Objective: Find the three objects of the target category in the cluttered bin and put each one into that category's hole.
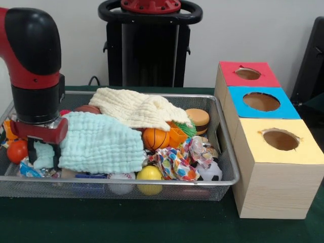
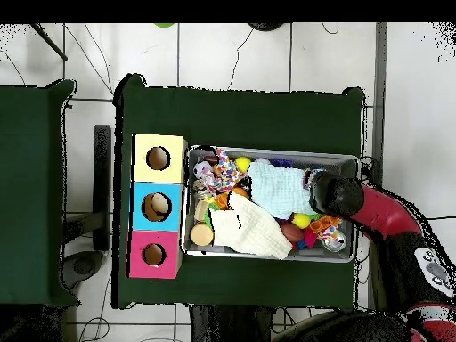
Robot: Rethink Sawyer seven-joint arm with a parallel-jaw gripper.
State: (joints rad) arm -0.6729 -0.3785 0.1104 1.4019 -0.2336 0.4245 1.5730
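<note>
From the front I see my gripper [image 1: 43, 152] down in the wire bin [image 1: 223, 182] at its left end, its fingers closed on the edge of the pale green cloth [image 1: 101, 144]. An orange ball [image 1: 155, 138] and a yellow ball [image 1: 149, 174] lie well to the right of it, beyond the cloth. From overhead, the arm [image 2: 378, 209] covers the gripper; the yellow ball [image 2: 241, 164] sits near the box's yellow hole [image 2: 158, 158].
</note>
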